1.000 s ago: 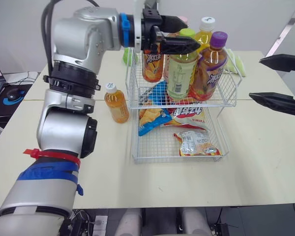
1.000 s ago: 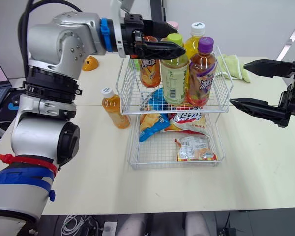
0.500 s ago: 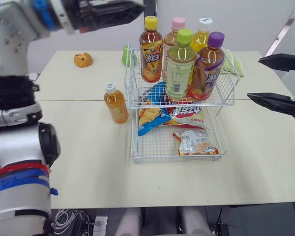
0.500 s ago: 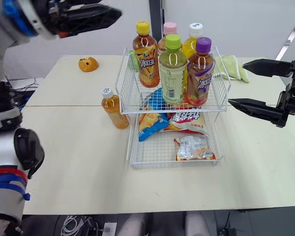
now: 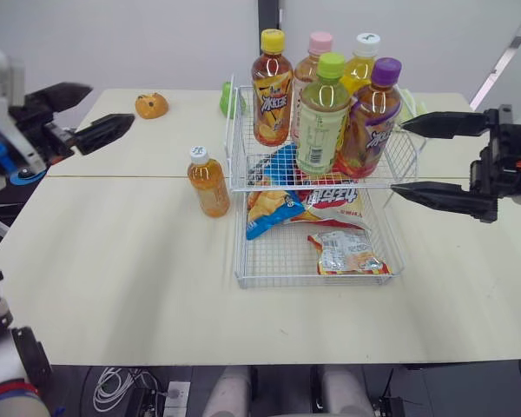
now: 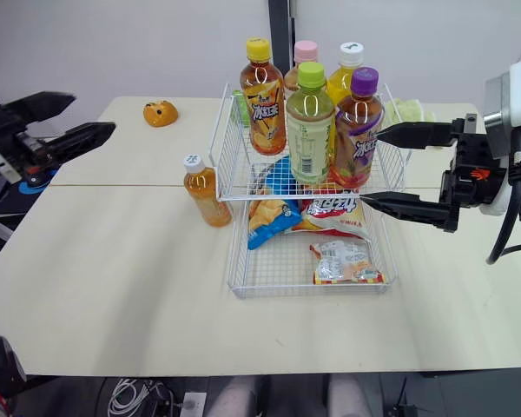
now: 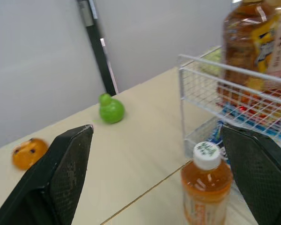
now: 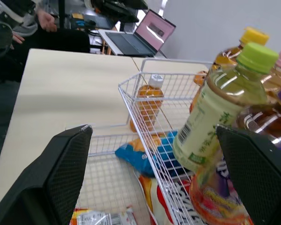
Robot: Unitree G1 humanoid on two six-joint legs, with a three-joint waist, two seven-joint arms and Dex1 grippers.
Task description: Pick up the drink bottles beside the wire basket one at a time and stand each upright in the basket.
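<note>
Left gripper (image 5: 111, 102): one, at the far left edge of the table (image 5: 139, 261), above the surface; two black fingers spread wide, nothing between them, tips pointing toward the basket.
Orange toy (image 5: 152, 105): one, on the far left part of the table, well apart from the basket.
Bottles, count: six in all, one on the table and five in the basket.
Small white-capped orange bottle (image 5: 208, 182): the one outside, standing on the table just beside the left wall of the wire basket (image 5: 317, 283); long axis vertical, cap up; well apart from both grippers.
Green toy (image 5: 225, 100): one, behind the basket's back left corner.
Wire basket: one, white, two tiers, near the middle of the table.
Upper tier, left to right: yellow-capped bottle (image 5: 272, 87), pink-capped bottle (image 5: 318, 45) at the back, green-capped bottle (image 5: 321, 122) in front, white-capped yellow bottle (image 5: 360, 69) at the back, purple-capped bottle (image 5: 371, 122) in front; all five caps up, long axes vertical or close to it, packed side by side.
Lower tier: three snack packets, lying flat: blue packet (image 5: 267, 208), red-and-white packet (image 5: 332, 204), small packet (image 5: 347, 252).
Right gripper (image 5: 398, 156): one, just beside the basket's right wall at upper-tier height; two black fingers spread wide, empty, tips pointing left toward the basket.
Green cloth (image 6: 408, 109): one, behind the basket on the right.
Laptop (image 8: 150, 35): one, open, beyond the table in the right wrist view.
</note>
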